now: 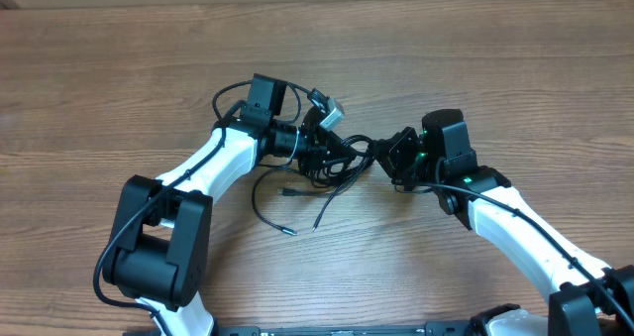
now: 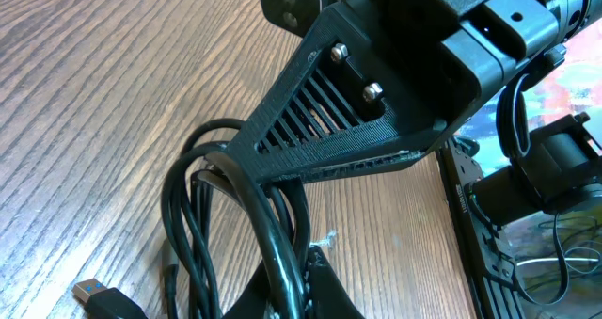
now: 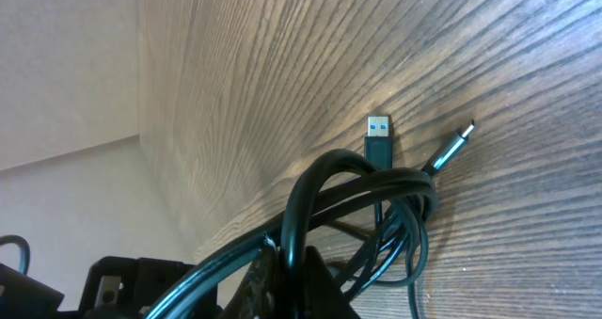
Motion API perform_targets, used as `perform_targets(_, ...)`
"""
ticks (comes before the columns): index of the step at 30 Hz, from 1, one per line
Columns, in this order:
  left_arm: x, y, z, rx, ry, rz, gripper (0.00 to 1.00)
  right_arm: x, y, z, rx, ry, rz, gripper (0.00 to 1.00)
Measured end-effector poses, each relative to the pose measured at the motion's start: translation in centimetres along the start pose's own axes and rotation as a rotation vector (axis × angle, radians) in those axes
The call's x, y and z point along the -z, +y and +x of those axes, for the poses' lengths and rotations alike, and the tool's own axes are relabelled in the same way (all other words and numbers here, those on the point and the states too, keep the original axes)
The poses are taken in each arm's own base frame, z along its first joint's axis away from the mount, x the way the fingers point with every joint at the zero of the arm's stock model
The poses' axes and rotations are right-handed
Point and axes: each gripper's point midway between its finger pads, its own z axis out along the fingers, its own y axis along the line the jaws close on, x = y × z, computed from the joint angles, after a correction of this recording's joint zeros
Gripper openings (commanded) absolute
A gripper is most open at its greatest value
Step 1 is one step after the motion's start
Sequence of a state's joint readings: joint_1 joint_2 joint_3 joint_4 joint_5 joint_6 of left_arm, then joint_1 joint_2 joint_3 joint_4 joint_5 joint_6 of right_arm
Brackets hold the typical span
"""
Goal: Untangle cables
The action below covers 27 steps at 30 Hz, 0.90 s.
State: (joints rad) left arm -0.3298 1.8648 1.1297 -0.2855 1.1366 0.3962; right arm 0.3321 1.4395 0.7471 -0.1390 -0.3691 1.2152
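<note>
In the overhead view the cables (image 1: pixel 332 168) are lying in a black tangle near the middle of the wooden counter (image 1: pixel 119 68), bunched between the two arms. The left fingers (image 1: pixel 330 143) are reaching in from 9 o'clock of the tangle and are clenched on the cables at its upper edge. The right fingers (image 1: pixel 396 156) are coming in from 3 o'clock and are likewise clenched on the cables. A short stretch of cord is running between the two grips. Two loose ends are trailing from the tangle toward 7 o'clock and lying flat on the counter, one ending in a small plug (image 1: pixel 288 231). Another small plug (image 1: pixel 288 191) is sitting near the tangle at 8 o'clock.

In the left wrist view several strands of the cables (image 2: pixel 270 239) are looping out from between the left fingers (image 2: pixel 320 131) toward 8 o'clock. A USB plug (image 2: pixel 99 295) is resting on the counter (image 2: pixel 94 93) at 7 o'clock of those loops.

In the right wrist view the cables (image 3: pixel 386 181) are arching out of the right fingers (image 3: pixel 292 281) toward 2 o'clock. Past the loop, a blue-tongued USB plug (image 3: pixel 379 140) is pointing to 12 o'clock. A silver-tipped plug (image 3: pixel 453 148) is pointing to 2 o'clock. Both are lying on the counter (image 3: pixel 527 55), near each other but apart.
</note>
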Motion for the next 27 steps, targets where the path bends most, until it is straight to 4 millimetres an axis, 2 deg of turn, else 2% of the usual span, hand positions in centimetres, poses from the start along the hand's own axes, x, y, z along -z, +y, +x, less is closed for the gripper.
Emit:
perform_targets(2,0.0,0.0,0.0,0.000,0.000,0.000,0.11,0.0,0.0,0.0,0.002,0.000,0.000,0.04)
perform_targets(4,0.0,0.0,0.0,-0.002,-0.001,0.002,0.38,0.0,0.0,0.1,0.016,0.003,0.002,0.04)
perform_targets(5,0.0,0.0,-0.1,-0.005,-0.003,0.003,0.45,-0.1,-0.1,0.3,0.026,0.009,0.005,0.04)
perform_targets(9,0.0,-0.2,-0.2,0.007,-0.009,0.013,0.62,-0.2,-0.2,0.8,0.091,0.025,0.009,0.04)
perform_targets(16,0.4,0.1,-0.3,0.041,-0.017,0.006,0.64,-0.2,-0.3,0.9,0.227,0.031,0.013,0.04)
perform_targets(27,0.8,0.3,-0.2,0.064,-0.019,0.000,0.64,-0.2,-0.6,1.1,0.289,0.040,0.022,0.04)
